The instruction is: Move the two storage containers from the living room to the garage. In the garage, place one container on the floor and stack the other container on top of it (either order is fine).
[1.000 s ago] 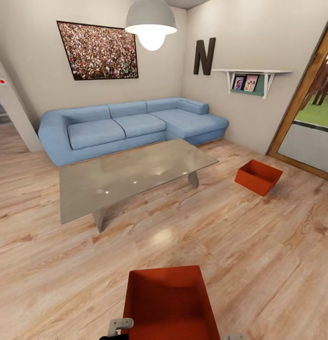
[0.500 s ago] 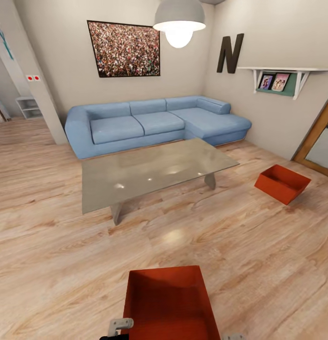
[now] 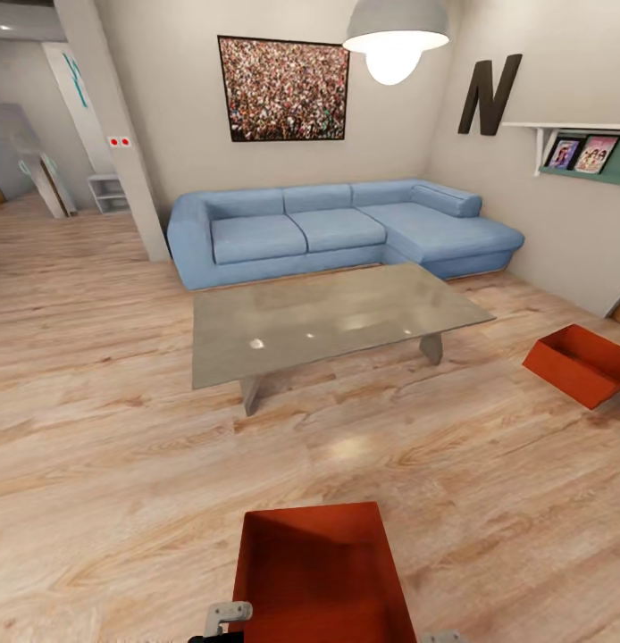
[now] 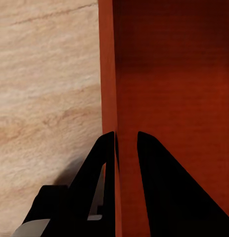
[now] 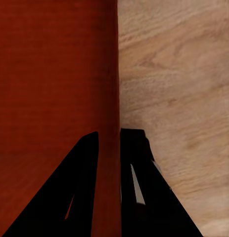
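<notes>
**A:** Where are the bins?

**B:** You are in the living room. One bin (image 3: 321, 572) sits at 6 o'clock in the head view, close under the camera, carried above the wood floor (image 3: 122, 464). The other bin (image 3: 582, 364) lies on that floor at 3 o'clock, tilted, well apart from the first, beyond the corner of the glass table (image 3: 328, 321).

**A:** And the pincers?

**B:** The left pincer (image 4: 125, 143) is clenched on the carried bin's left wall, one finger outside, one inside. The right pincer (image 5: 109, 136) grasps the opposite wall the same way. In both wrist views the thin red wall runs straight up between the black fingers.

**A:** Anything in the bins?

**B:** The carried bin looks empty; you see its bare red bottom. The far bin's open top faces you and seems empty too, though part of its inside is hidden.

**A:** How do I do this step well?

**B:** I judge you are hauling the first bin toward the garage, so the task is early. Keep both pincers level and their spacing fixed; the walls are thin and may flex or slip if the arms drift apart. Steer the base wide of the table and the blue sofa (image 3: 337, 228) at 12 o'clock. The opening at 10 o'clock, past the pillar (image 3: 122, 143), looks like a way out, but I cannot tell where it leads.
</notes>
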